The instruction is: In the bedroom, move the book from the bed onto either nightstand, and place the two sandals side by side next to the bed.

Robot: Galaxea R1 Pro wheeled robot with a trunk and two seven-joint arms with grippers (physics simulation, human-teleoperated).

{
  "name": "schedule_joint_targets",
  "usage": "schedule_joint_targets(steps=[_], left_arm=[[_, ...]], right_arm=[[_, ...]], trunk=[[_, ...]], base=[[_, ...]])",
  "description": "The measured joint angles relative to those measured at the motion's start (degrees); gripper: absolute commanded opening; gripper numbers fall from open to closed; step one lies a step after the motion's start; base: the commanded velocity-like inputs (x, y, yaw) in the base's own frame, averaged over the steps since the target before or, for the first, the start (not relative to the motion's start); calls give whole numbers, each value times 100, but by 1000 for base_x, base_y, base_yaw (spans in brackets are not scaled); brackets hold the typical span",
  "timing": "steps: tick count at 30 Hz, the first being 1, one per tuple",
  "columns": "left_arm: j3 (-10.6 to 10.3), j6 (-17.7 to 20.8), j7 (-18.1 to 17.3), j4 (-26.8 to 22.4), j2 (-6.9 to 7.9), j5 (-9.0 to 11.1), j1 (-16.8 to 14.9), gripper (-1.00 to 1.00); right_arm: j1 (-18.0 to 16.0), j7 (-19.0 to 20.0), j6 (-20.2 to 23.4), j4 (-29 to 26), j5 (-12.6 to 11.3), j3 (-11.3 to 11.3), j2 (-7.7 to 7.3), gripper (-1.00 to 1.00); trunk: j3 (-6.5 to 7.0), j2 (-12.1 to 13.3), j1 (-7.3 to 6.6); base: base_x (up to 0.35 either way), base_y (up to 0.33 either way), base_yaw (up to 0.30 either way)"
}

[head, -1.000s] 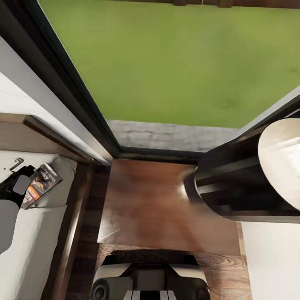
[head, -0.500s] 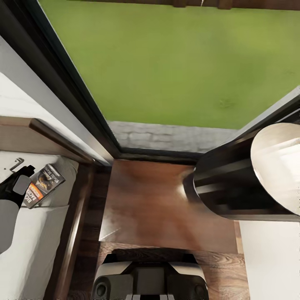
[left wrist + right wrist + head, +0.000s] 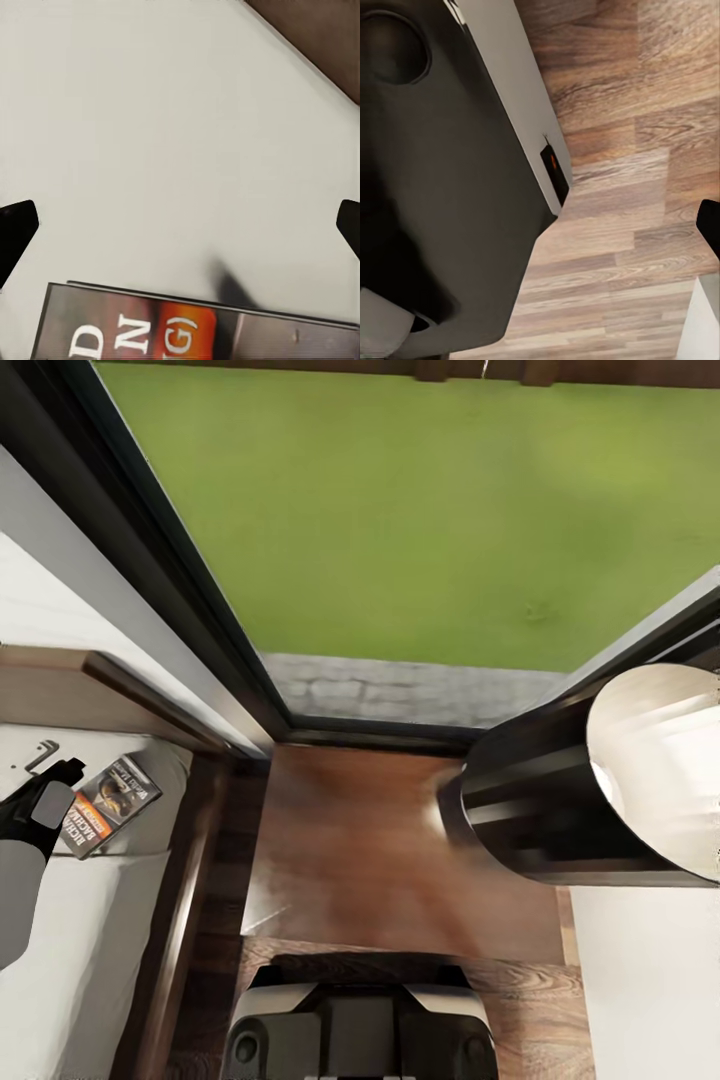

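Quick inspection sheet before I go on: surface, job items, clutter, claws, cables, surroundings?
Surface: nightstand top bare, glossy.
Job's things: book lies flat on the bed near the headboard; sandals nothing seen.
Clutter: black lamp over the nightstand's right side.
Claws: left claw beside the book, open, not gripping; right claw's state cannot be told.
Cables: nothing seen.
Surroundings: window, grass outside, wood floor.

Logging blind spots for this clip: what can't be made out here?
- Left gripper, head view: whether it grips the book, hidden by its own body.
- Book title, left wrist view: cut off by the edge.
- Right wrist view: the robot's dark body hides the left part.
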Motion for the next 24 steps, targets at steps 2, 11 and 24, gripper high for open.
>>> schedule_joint_targets(steps=[2,11,24], left_arm=[[0,2,-1,3,-4,0,6,100],[-7,7,-1,27,-15,0,18,100],[-9,8,-13,116,-35,8,61,100]], right_arm=[[0,0,2,0,0,-1,0,100],[0,0,5,2,0,-1,0,100],[0,0,5,8,0,-1,0,100]], trunk=[[36,80,-44],[198,441,-242],[431,963,-528]], base=[[0,0,0],[0,0,0],[0,0,0]])
